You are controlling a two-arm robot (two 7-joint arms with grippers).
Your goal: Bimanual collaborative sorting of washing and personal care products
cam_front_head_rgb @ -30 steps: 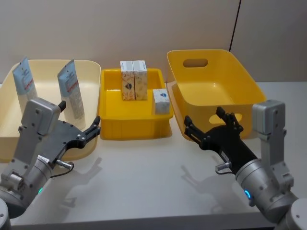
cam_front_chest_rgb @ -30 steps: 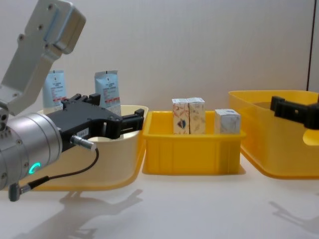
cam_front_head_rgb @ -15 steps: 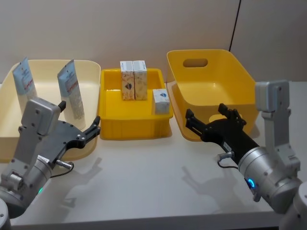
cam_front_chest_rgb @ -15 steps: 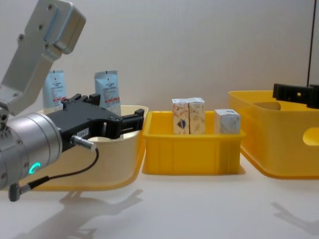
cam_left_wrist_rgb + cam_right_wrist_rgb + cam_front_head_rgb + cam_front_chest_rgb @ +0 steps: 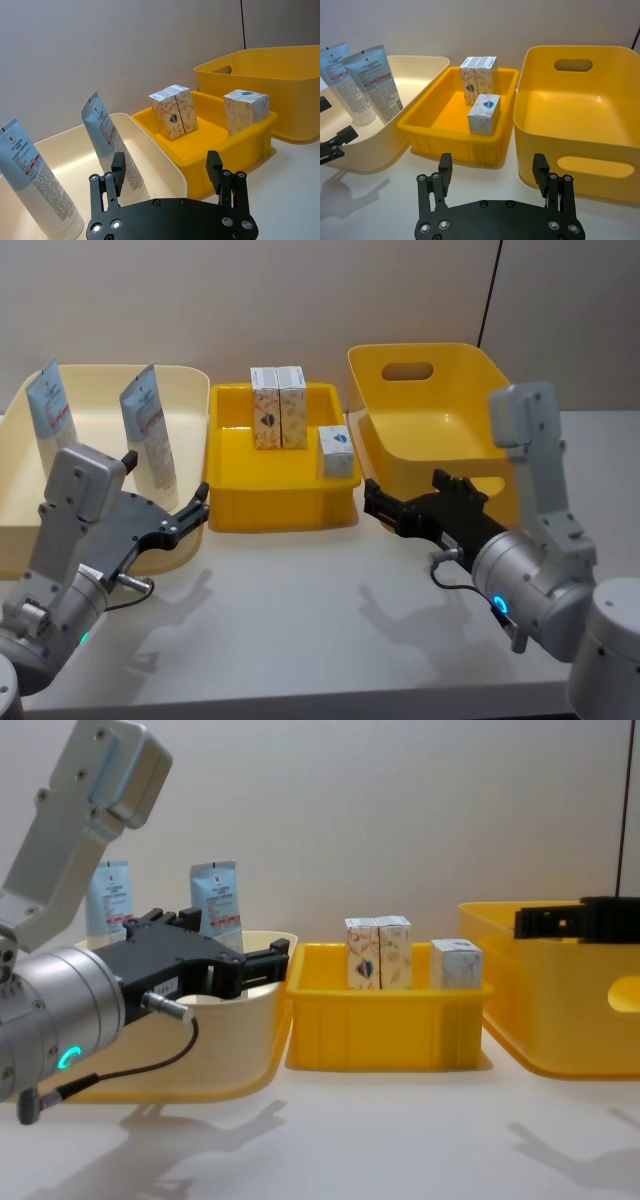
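— How do the grippers stand?
— Both are spread wide and hold nothing. The left gripper (image 5: 167, 480) hangs at the near corner of the cream bin (image 5: 100, 369). The right gripper (image 5: 408, 495) hangs above the table (image 5: 300, 620), just before the near corner of the deep yellow bin (image 5: 450, 348).
— And the products?
— Just beyond the left gripper, the right tube (image 5: 148, 430) and the left tube (image 5: 48, 412) stand upright in the cream bin. Beyond the right gripper, off to its left, a grey-blue carton (image 5: 336, 450) stands in the shallow yellow tray (image 5: 280, 508). Farther back in that tray, two cream cartons (image 5: 266, 410) stand side by side, touching.
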